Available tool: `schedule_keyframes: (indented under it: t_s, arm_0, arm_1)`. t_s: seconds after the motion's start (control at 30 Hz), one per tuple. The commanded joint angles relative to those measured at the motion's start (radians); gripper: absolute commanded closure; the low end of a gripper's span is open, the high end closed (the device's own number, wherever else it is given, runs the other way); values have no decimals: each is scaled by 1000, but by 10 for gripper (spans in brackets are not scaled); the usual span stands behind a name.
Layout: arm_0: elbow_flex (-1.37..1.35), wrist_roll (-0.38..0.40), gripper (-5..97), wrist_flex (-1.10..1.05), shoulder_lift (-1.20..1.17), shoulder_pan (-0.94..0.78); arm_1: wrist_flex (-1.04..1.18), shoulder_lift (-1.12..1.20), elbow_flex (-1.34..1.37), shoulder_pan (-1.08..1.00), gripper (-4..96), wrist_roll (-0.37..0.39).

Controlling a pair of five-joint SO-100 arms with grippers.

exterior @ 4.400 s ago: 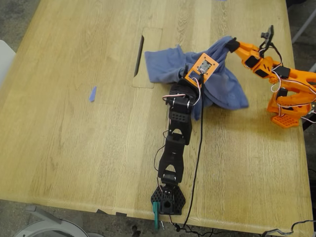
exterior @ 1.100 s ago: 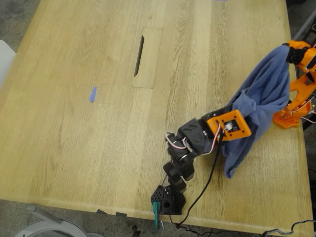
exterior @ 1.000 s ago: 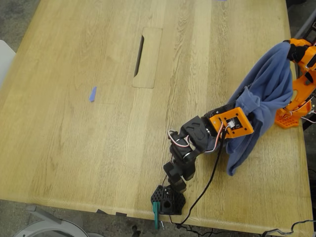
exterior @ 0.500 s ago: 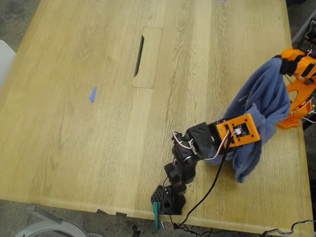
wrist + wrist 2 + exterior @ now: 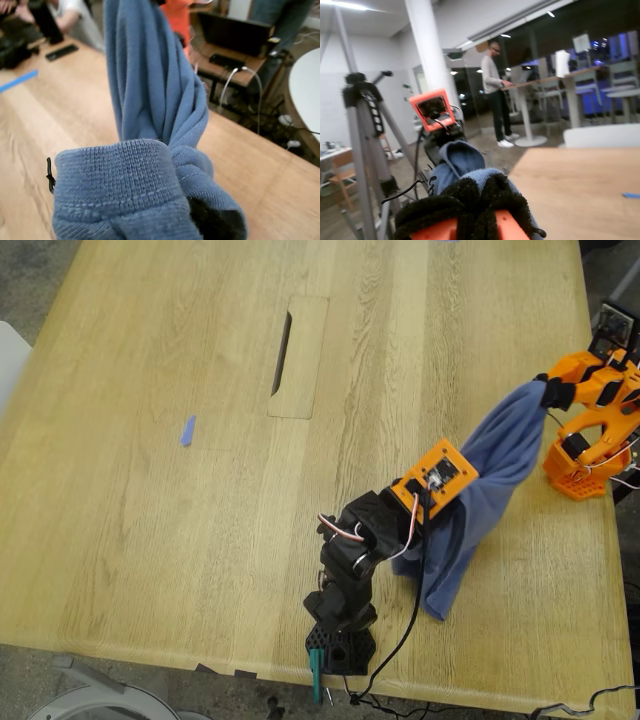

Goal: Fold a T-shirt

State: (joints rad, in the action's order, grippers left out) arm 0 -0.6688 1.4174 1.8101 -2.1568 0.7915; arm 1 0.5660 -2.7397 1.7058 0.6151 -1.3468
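- stretching the t-shirt [image 5: 490, 465] in the air over the tabletop's right-hand part in the exterior view
- my first gripper [image 5: 432, 502] and my second gripper [image 5: 552, 392] each clamp one end
- its long axis runs between them

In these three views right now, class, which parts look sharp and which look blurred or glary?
Exterior view: evenly lit and sharp, blue-purple cotton T-shirt clear. First wrist view: the near hem crisp, the background soft. Second wrist view: black-and-orange second gripper blurred close up, ceiling lights glaring.
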Motion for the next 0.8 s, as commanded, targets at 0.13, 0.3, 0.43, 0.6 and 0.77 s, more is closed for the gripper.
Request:
schedule_keyframes:
  t_s: [0.13, 0.3, 0.43, 0.6, 0.77]
  arm_0:
    - [-225, 67, 919, 21, -141, -160]
    - [-382, 78, 919, 25, -190, -301]
    - [-509, 67, 919, 25, -218, -426]
    - [-721, 40, 919, -18, -275, -586]
    - [-910, 37, 919, -149, -321, -690]
  arm_1:
    - [18, -184, 181, -89, 911, 38]
    - [-23, -285, 368, -156, 911, 46]
    - [-94, -330, 506, -222, 910, 58]
    - [-281, -333, 704, -314, 910, 71]
    - [-471, -288, 864, -390, 910, 69]
